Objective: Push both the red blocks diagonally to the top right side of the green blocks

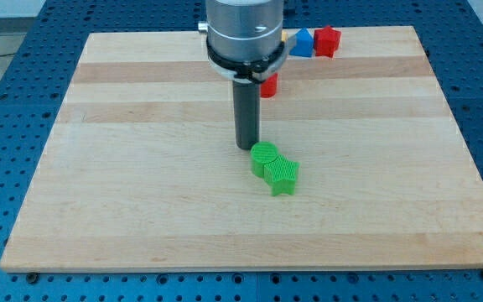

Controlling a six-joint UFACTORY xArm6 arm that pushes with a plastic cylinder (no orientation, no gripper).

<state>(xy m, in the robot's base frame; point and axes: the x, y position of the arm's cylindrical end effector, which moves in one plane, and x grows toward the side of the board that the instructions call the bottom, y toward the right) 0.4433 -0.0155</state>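
Nearest the view's bottom is the green star, lying flat on the wooden tabletop. Touching it at its upper left is the green cylinder; the two make one tight cluster a little right of the board's middle.

The arm comes down from the view's top, its pale round housing with a black ring above the straight dark rod. The rod stands upright. My tip rests on the tabletop just at the upper left edge of the green cylinder, touching it or very nearly; I cannot tell which. There are no jaws on this arm, only the rod, so it holds nothing.

One red block sits just right of the rod's upper part, half hidden behind the housing, its shape unclear. It lies above the green pair, toward the view's top. The red star lies near the board's top edge, well apart from the green blocks and up to their right. Touching its left side is a blue block, peaked in outline, and a sliver of a yellow block shows beside the housing.

No containers are on the tabletop.
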